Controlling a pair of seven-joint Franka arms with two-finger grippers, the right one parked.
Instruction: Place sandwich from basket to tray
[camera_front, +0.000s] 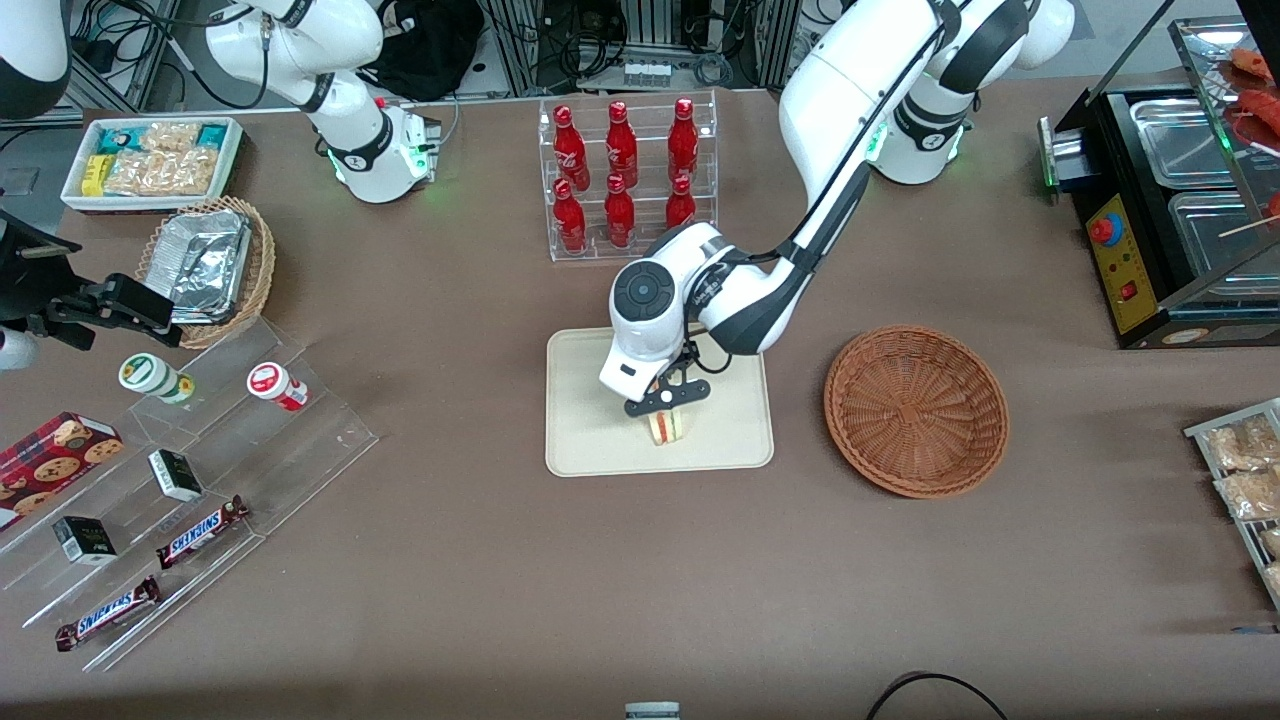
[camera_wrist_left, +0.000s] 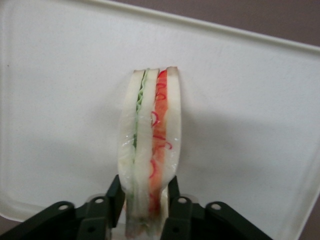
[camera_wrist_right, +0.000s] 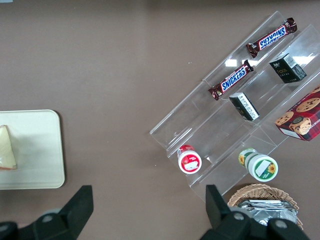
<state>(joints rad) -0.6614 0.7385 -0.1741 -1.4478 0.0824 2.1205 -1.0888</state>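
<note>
The gripper (camera_front: 668, 399) is low over the tray (camera_front: 580, 440), its two fingers (camera_wrist_left: 116, 196) clamped on the sandwich (camera_front: 666, 425) from either side. The sandwich stands on edge on the tray, red and green filling facing up toward the wrist camera. The reddish-brown basket (camera_front: 916, 408) sits beside the tray, toward the working arm's end of the table, with nothing in it
</note>
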